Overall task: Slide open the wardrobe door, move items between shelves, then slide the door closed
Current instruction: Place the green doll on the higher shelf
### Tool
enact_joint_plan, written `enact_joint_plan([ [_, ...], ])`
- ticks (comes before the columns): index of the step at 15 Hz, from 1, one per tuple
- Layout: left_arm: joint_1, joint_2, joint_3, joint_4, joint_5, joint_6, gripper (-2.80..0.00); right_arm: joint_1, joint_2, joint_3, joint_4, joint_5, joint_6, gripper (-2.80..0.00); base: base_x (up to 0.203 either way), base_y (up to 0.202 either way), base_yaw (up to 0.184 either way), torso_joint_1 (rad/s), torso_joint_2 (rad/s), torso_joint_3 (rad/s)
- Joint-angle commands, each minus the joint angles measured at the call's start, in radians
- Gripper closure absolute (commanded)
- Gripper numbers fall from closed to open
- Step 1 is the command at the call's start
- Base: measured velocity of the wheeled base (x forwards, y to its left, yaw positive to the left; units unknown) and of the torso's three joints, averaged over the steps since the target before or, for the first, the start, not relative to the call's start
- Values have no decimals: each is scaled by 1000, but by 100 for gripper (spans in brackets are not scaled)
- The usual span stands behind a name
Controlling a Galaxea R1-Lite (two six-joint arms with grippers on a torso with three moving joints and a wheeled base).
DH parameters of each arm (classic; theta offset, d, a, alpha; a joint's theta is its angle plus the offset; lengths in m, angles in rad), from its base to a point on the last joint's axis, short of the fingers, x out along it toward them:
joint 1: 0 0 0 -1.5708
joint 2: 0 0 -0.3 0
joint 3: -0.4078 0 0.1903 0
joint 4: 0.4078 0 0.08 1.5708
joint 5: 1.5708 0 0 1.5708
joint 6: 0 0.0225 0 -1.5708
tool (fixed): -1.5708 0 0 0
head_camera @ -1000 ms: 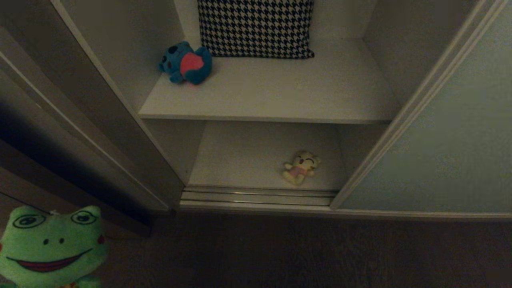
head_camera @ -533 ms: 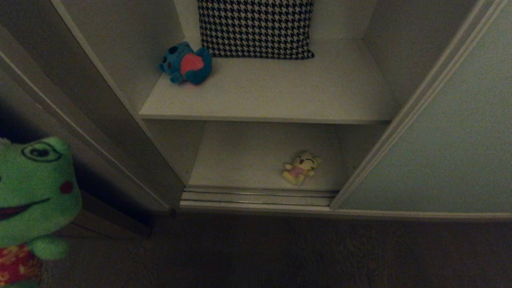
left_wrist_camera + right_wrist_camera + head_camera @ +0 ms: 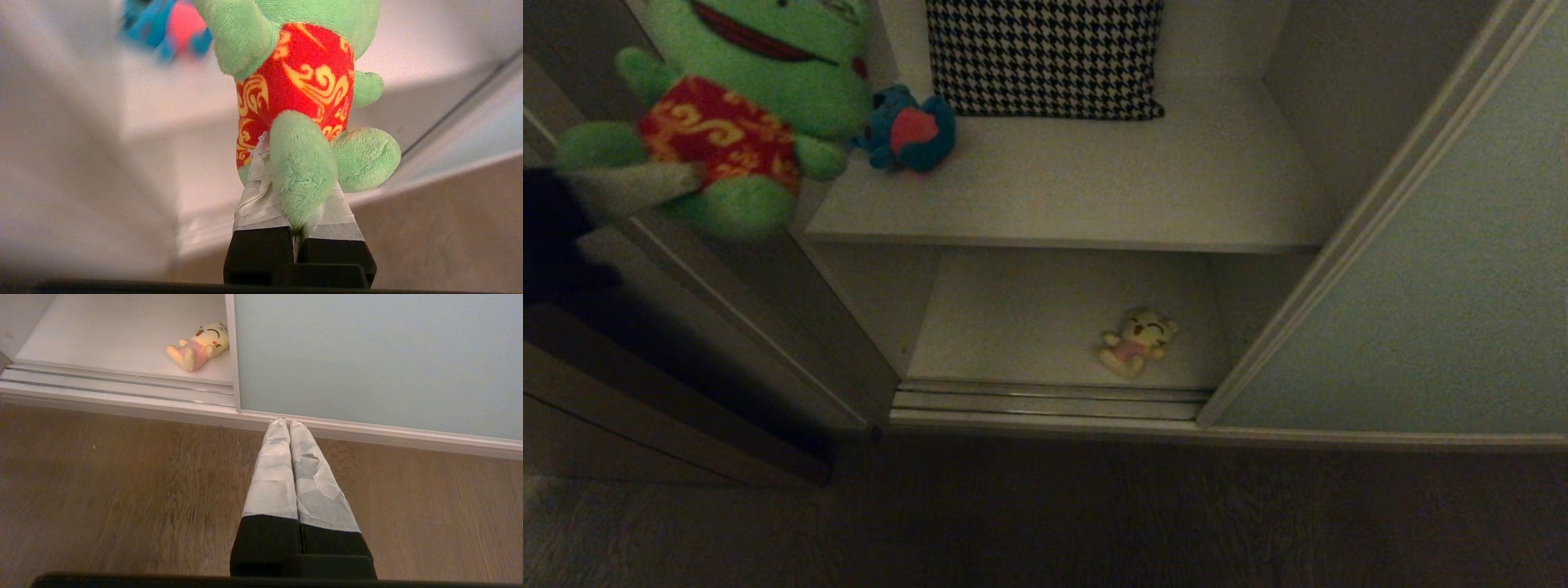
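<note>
The left gripper (image 3: 300, 192), its taped fingers pinched on one leg of a green plush frog in a red-and-gold shirt (image 3: 743, 98), holds the toy beside the upper white shelf (image 3: 1094, 196), near a blue plush toy with a pink belly (image 3: 907, 131). A yellow plush toy (image 3: 1137, 341) lies on the lower shelf (image 3: 1029, 318). The pale grey-green sliding door (image 3: 1445, 286) stands open to the right. The right gripper (image 3: 289, 424) hangs pressed together, empty, above the wooden floor (image 3: 122, 477).

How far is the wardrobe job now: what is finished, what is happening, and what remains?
Done: the sliding wardrobe door stands open. In hand: the left gripper is shut on the green frog's leg, holding it beside the upper shelf, near the blue plush toy. Left: set the frog down, perhaps move the yellow plush toy from the lower shelf, then close the door. The right gripper idles, shut.
</note>
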Motion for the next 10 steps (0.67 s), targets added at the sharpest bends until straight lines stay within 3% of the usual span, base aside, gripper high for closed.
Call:
enact_joint_plan([
  [1,-51,336,-177,-27,-8,-6,0,0,-1,0,0,1,-1,0,0,0,0,0,0,0],
  [3,-97,519,-325,-51,-14,-39,0,0,-1,0,0,1,0,0,0,0,0,0,0,0],
  [6,-142,752,-532,-66,-5,-144,0,0,-1,0,0,1,-1,0,0,0,0,0,0,0],
  [10,-158,975,-774,-72,61,-206,0,1,-1,0,0,1,1,0,0,0,0,0,0,0],
])
